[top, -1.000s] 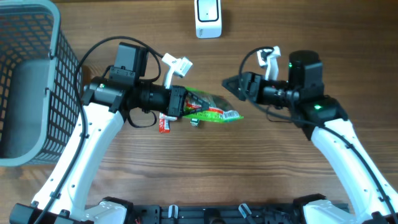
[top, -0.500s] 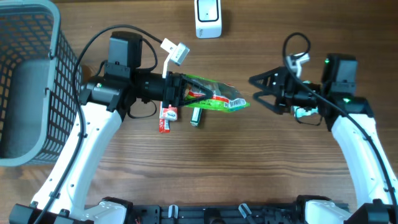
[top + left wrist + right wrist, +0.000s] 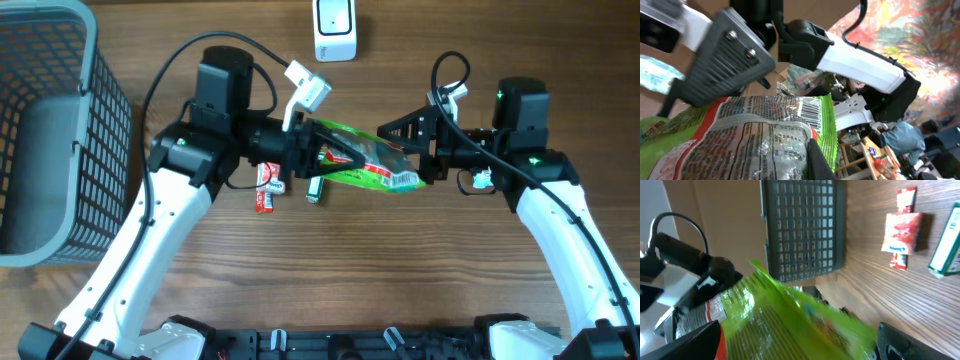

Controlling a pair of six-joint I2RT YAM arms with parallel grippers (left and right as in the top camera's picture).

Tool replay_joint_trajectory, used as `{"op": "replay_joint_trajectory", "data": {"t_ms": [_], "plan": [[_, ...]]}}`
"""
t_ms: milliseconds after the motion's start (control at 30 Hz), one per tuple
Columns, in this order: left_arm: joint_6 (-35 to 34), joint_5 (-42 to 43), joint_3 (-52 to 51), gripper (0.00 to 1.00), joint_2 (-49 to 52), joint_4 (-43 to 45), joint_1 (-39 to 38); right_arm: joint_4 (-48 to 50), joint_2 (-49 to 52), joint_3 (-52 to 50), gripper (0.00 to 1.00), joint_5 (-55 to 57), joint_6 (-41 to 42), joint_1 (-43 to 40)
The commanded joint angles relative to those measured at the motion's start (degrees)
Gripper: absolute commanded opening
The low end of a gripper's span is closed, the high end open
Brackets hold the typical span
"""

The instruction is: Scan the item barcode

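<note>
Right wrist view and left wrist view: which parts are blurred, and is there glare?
Right wrist view: the green crinkly plastic snack bag is smeared and soft, while the grey mesh basket and small red sachet look sharper. Left wrist view: the bag is soft with pale glare on its wrinkles; its white barcode shows bars.

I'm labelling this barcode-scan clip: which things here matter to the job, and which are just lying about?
In the job: green bag, held by the shut left gripper; open right gripper at its other end; white device, likely the scanner.
Lying about: red sachet; small box; grey basket.
</note>
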Motion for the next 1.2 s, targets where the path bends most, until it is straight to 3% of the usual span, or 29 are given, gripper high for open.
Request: {"op": "replay_joint_trajectory", "data": {"t_ms": [0, 400, 533, 600, 633, 867, 933, 1033, 1100, 1167], "plan": [[3.2, 2.2, 0.4, 0.04, 0.0, 0.8, -1.2, 1.8, 0.5, 0.2, 1.0, -2.9, 6.9, 2.0], [3.3, -2.4, 0.4, 0.04, 0.0, 2.7, -1.2, 1.9, 0.4, 0.2, 0.98, -7.7, 9.3, 2.9], [3.3, -2.4, 0.4, 0.04, 0.0, 2.3, -1.9, 2.6, 0.4, 0.2, 0.86, -6.5, 9.4, 2.9], [3.3, -2.4, 0.4, 0.04, 0.0, 2.3, -2.8, 3.0, 0.4, 0.2, 0.69, -5.6, 9.6, 2.9], [3.3, -2.4, 0.4, 0.04, 0.0, 2.3, -3.2, 3.1, 0.4, 0.2, 0.67, -4.8, 9.8, 2.9], [3.3, -2.4, 0.4, 0.04, 0.0, 2.1, -5.2, 6.3, 0.5, 0.2, 0.67, -2.4, 12.3, 3.8], [3.3, -2.4, 0.4, 0.04, 0.0, 1.3, -5.2, 8.7, 0.5, 0.2, 0.56, -2.6, 13.9, 4.6], [3.3, -2.4, 0.4, 0.04, 0.0, -0.8, -5.2, 14.3, 0.5, 0.2, 0.17, -2.8, 15.3, 4.7], [3.3, -2.4, 0.4, 0.04, 0.0, -3.0, -5.2, 19.2, 0.5, 0.2, 0.08, -2.6, 15.9, 4.7], [3.3, -2.4, 0.4, 0.04, 0.0, -4.9, -5.2, 21.8, 0.5, 0.2, 0.07, -1.7, 14.4, 4.7]]}}
